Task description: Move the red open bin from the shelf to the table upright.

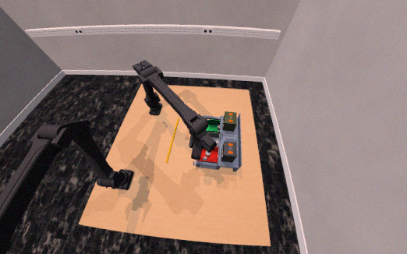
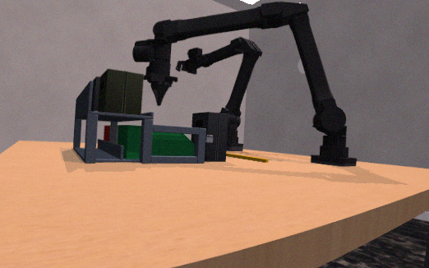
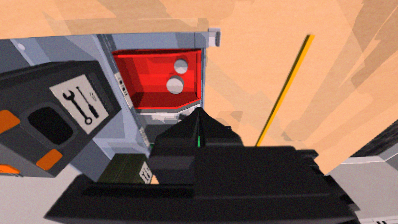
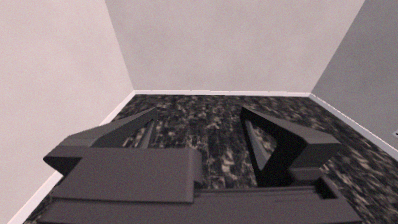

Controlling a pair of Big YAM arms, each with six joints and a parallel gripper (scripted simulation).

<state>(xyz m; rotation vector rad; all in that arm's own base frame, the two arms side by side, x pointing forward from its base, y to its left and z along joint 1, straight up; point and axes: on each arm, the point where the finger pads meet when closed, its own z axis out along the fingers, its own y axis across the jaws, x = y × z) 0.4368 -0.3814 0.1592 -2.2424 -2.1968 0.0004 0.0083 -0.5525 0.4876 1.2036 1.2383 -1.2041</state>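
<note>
While your left tool [image 1: 195, 157] [image 2: 159, 104] [image 3: 199, 111] hangs clenched on nothing, the red bin [image 1: 210, 155] [image 3: 160, 75] sits in the shelf [image 2: 146, 140] [image 3: 112, 95], upper centre of the left wrist view; open wide before lowering, then lift it level. Your right tool [image 4: 199, 111] is released.

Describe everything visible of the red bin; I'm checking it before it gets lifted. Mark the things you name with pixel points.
The red bin [image 1: 214, 156] [image 3: 150, 75] is an open, plastic-looking tray with raised walls and one angled front corner. It sits upright in the lower part of the grey shelf [image 1: 208, 165] [image 2: 146, 140], with two round grey parts [image 3: 177, 76] inside. The left tool [image 2: 159, 103] [image 3: 199, 111] is apart from it.
</note>
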